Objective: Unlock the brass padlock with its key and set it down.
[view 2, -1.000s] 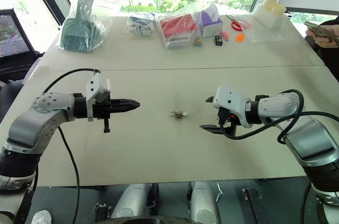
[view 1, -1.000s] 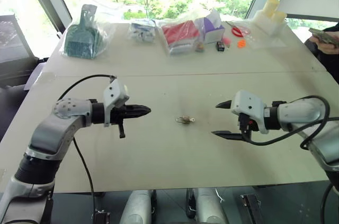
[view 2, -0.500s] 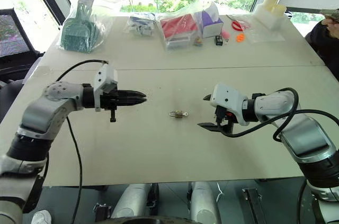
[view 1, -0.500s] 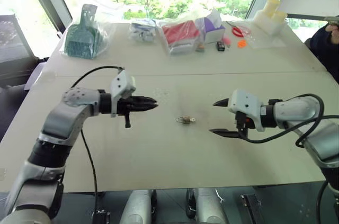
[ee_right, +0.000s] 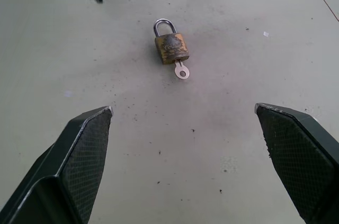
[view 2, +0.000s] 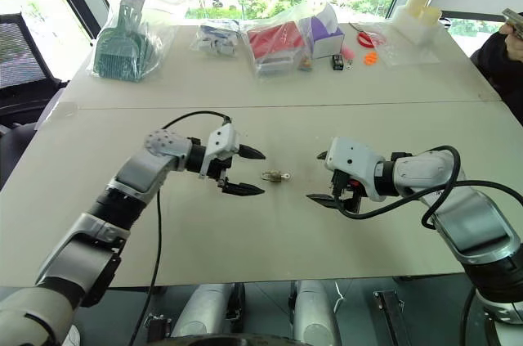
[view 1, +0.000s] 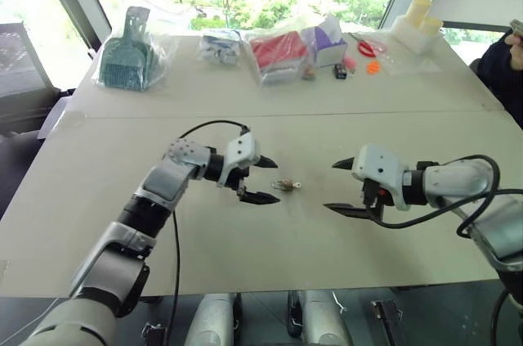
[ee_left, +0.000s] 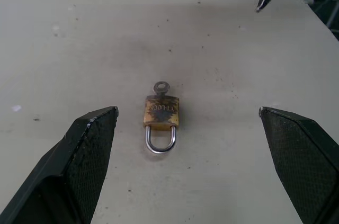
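The brass padlock (view 1: 283,186) lies flat on the beige table (view 1: 245,256), shackle closed, with its small silver key (ee_left: 160,87) sticking out of the end away from the shackle. My left gripper (view 1: 277,181) is open just to the left of it, its black fingers (ee_left: 90,144) spread to either side of the lock and touching nothing. A short way to the right of the padlock (ee_right: 171,48), my right gripper (view 1: 329,186) faces it, open and empty. The shackle points toward the left gripper and the key (ee_right: 181,71) toward the right one.
Along the far edge sit a bagged green scoop (view 1: 127,56), a bag with red packs (view 1: 278,51), a purple box (view 1: 327,39), red scissors (view 1: 366,47) and white containers (view 1: 417,23). A person's sleeve (view 1: 498,64) shows at the far right.
My left gripper has swung right and down to the padlock and gone from shut to open. The right gripper and the padlock have stayed put.
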Robot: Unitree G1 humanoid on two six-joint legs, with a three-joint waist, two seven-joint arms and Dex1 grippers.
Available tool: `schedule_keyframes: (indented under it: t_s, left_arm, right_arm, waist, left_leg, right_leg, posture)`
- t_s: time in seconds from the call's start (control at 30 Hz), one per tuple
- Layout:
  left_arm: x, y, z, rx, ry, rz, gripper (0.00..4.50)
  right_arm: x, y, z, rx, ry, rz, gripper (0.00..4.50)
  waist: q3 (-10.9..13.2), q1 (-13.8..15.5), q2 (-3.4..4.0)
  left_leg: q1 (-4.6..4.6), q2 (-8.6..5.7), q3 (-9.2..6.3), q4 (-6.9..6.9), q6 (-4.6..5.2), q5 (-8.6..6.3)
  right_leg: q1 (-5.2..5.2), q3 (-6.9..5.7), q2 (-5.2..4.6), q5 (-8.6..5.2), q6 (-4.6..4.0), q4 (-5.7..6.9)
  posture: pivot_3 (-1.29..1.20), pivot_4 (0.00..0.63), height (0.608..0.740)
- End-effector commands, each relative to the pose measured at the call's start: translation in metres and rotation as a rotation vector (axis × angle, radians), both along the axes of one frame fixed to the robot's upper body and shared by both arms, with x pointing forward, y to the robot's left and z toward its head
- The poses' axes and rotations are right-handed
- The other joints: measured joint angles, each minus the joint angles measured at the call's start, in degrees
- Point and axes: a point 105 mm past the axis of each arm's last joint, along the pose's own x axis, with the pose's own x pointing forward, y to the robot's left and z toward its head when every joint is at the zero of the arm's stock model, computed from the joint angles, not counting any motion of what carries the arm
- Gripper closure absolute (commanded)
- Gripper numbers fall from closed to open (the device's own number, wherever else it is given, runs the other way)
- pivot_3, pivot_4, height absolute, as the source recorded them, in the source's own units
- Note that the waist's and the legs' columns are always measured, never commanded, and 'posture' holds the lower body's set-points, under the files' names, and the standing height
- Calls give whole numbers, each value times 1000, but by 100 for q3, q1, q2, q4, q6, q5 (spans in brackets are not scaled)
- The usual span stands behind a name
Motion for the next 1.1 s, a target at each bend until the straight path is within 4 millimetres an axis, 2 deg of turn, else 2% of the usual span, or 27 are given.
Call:
schedule_keyframes:
  t_s: [0.03,0.5,0.6,0.73,0.8,0.83,0.93,1.0,1.1]
  left_arm:
    - [10,-8,-1,23,-75,1,40]
    - [23,-22,-22,34,-93,24,40]
    - [25,-21,-25,47,-104,28,800]
    - [26,-18,-27,63,-106,28,2775]
    - [27,-15,-27,71,-107,33,3622]
    - [28,-14,-26,73,-108,37,3765]
    - [32,-10,-21,75,-125,46,3763]
    - [35,-10,-11,57,-136,50,3763]
    - [41,-7,16,10,-146,46,3763]
  right_arm:
    - [-4,2,12,7,-51,0,0]
    - [-9,-1,12,0,-58,-32,0]
    - [-8,-1,12,-1,-60,-32,0]
    - [-8,-1,12,-4,-61,-28,0]
    - [-7,1,12,-6,-69,-22,0]
    - [-5,2,12,-6,-77,-21,0]
    - [2,5,11,-34,-136,-16,0]
    - [10,9,11,-54,-198,-15,0]
    - [27,21,14,-98,-356,8,0]
  waist:
    - [0,1,0]
    - [-1,21,-2]
    - [-1,37,-3]
    - [-1,97,-3]
    - [-1,111,-3]
    - [-1,115,-3]
    - [-1,115,-3]
    - [-1,107,-3]
    - [-1,102,-4]
  left_leg:
    - [0,0,-1,0,0,0]
    - [-2,1,-5,2,2,-1]
    - [-1,1,-5,4,2,-1]
    - [1,1,-5,5,2,-1]
    - [3,1,-3,5,2,-1]
    - [3,1,-4,5,2,-1]
    - [4,1,-3,5,2,-1]
    - [4,2,-2,5,2,-1]
    - [2,1,-1,4,2,-1]
  right_leg:
    - [0,0,0,0,0,-1]
    - [0,-1,-3,1,0,0]
    - [3,-1,-3,0,-1,-1]
    - [3,-1,-4,2,-6,0]
    - [3,-1,-3,3,-8,0]
    - [3,-1,-3,3,-9,0]
    - [3,-1,-2,3,-8,0]
    - [2,-1,-1,3,-9,0]
    - [-2,-1,1,4,-8,2]
  posture:
    - [0,150,740]
    - [0,150,740]
    - [0,150,740]
    - [0,150,740]
    - [0,150,740]
    - [0,150,740]
    - [0,150,740]
    - [0,150,740]
    - [0,150,740]
